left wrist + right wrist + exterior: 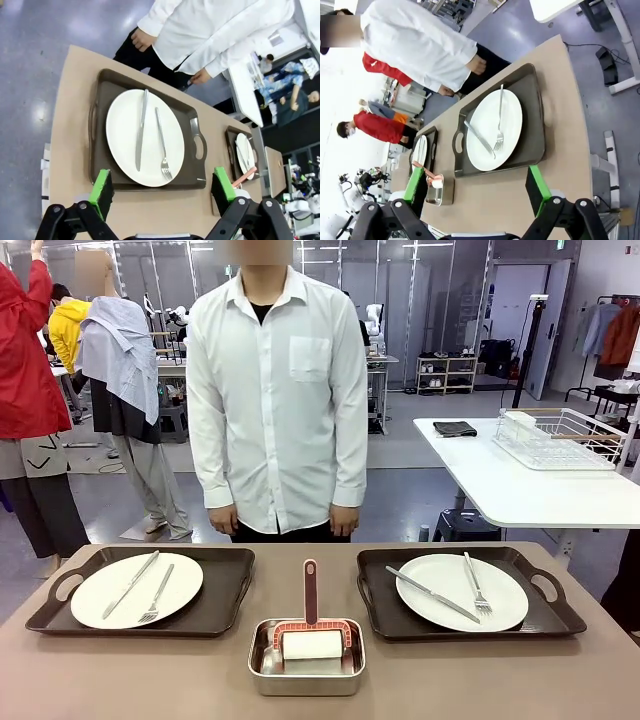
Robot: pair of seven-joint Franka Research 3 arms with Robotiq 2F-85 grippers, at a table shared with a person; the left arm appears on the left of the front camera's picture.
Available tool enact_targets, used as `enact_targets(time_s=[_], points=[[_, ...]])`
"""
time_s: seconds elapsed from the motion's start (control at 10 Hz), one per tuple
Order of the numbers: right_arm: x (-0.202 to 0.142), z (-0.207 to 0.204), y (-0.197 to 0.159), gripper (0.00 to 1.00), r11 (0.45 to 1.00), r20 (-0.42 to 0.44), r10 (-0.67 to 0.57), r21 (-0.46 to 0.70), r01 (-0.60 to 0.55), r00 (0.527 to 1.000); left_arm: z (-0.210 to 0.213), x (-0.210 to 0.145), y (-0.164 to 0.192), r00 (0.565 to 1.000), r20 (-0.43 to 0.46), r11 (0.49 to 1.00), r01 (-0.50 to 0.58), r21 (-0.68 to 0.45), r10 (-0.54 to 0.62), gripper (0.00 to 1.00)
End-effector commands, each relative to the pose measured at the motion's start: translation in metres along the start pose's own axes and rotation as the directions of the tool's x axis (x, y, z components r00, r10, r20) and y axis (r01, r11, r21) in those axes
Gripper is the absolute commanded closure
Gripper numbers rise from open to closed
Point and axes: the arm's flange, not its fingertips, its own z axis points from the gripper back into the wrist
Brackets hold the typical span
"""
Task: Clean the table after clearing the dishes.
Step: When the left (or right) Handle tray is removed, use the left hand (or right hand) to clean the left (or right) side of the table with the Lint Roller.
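On the taupe-brown table [150, 680] stand two dark brown handled trays. The left tray [215, 615] carries a white plate [100, 595] with a knife and fork. The right tray [545, 615] carries a white plate [450, 575] with a knife and fork too. In the left wrist view my left gripper [162, 187] hangs open high, short of the left tray. In the right wrist view my right gripper [477, 187] is open high, short of the right tray. A person in a white shirt [275, 390] stands at the far edge, hands down.
A small steel pan [305, 680] sits at the near middle of the table, holding a white roller with a red handle [310, 595]. A white table [520, 485] with a wire rack [560, 435] and a dark cloth stands at the back right.
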Motion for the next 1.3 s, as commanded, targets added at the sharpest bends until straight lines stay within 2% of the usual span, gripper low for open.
enact_targets(time_s=[0.0,0.2,0.3,0.4,1.2], points=[[0.003,-0.004,-0.002,0.0,1.0,0.012,0.019,0.014,-0.019,1.0,0.004,-0.005,-0.004,0.999,0.028,1.0,0.025,0.001,-0.025,0.0],[0.004,-0.007,-0.002,0.0,1.0,0.003,0.022,-0.008,-0.022,1.0,0.004,-0.006,-0.007,0.999,0.033,1.0,0.02,0.015,-0.021,0.0],[0.001,-0.002,-0.005,0.0,1.0,0.008,-0.017,0.0,0.017,1.0,-0.005,-0.007,-0.015,0.999,0.008,0.998,0.049,0.031,-0.05,0.0],[0.001,-0.002,-0.005,0.0,1.0,0.008,-0.017,0.0,0.017,1.0,0.005,0.0,-0.004,1.0,0.009,1.0,0.008,0.021,-0.008,0.0],[0.001,-0.002,-0.005,0.0,1.0,0.008,-0.017,0.0,0.017,1.0,0.005,0.0,-0.004,1.0,0.009,1.0,0.008,0.021,-0.008,0.0]])
